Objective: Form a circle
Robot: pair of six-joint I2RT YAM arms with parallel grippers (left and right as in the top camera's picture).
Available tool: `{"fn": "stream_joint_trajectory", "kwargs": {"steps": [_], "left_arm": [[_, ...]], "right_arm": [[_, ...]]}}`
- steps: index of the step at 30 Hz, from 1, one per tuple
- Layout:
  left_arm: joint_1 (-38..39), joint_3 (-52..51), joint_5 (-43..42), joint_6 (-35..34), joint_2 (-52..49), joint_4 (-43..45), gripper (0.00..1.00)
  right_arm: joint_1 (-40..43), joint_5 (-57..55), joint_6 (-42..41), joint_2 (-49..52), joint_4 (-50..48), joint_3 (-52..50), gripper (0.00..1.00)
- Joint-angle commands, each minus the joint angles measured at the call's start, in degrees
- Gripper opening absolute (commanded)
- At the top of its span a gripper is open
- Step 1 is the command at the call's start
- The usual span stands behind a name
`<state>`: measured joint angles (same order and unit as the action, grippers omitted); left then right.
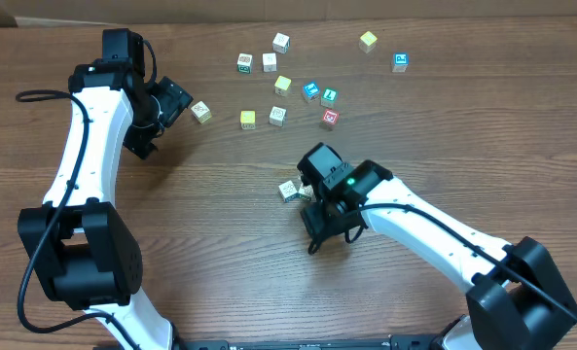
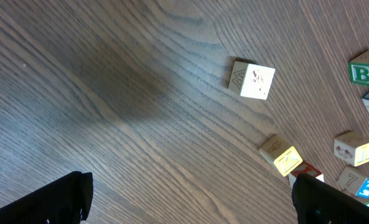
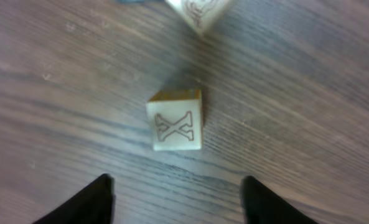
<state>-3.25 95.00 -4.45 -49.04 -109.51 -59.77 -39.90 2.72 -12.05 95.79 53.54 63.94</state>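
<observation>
Small wooden picture cubes lie loose on the wooden table; a circle of them is not in view. A cream cube with an X [image 3: 178, 121] rests just ahead of my right gripper [image 3: 177, 190], which is open with nothing between its fingers. A second cream cube [image 3: 200, 11] lies beyond it. From overhead this pair [image 1: 288, 190] sits beside the right gripper [image 1: 314, 192]. My left gripper [image 1: 176, 100] is open wide and holds nothing, and one cream cube [image 1: 201, 112] lies just to its right. In the left wrist view that cube [image 2: 252, 79] lies ahead of the gripper [image 2: 190, 196].
Several more cubes are scattered across the back middle of the table: a red-faced one [image 1: 330, 119], blue-faced ones [image 1: 310, 90], yellow ones [image 1: 248, 119] and cream ones [image 1: 270, 62]. A yellow cube [image 2: 284, 158] lies close to my left gripper's right finger [image 2: 321, 199].
</observation>
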Motion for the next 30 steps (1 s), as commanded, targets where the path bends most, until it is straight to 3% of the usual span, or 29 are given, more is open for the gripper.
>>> {"fn": "stream_joint_trajectory", "kwargs": {"steps": [1, 10, 15, 20, 30], "left_arm": [[0.28, 0.39, 0.42, 1.46, 0.55, 0.02, 1.00], [0.28, 0.39, 0.42, 1.46, 0.55, 0.04, 1.00], [0.28, 0.39, 0.42, 1.46, 0.55, 0.04, 1.00], [0.28, 0.39, 0.42, 1.46, 0.55, 0.02, 1.00], [0.28, 0.39, 0.42, 1.46, 0.55, 0.02, 1.00]], "right_arm": [[-0.15, 0.81, 0.07, -0.72, -3.91, -5.44, 0.58], [-0.15, 0.81, 2.49, -0.63, -14.84, -9.94, 0.54], [-0.15, 0.81, 3.13, -0.63, -15.37, -9.94, 0.34], [-0.15, 0.79, 3.13, -0.63, -15.37, -9.94, 0.24], [-0.15, -2.86, 12.41, -0.63, -18.08, -9.94, 0.24]]}}
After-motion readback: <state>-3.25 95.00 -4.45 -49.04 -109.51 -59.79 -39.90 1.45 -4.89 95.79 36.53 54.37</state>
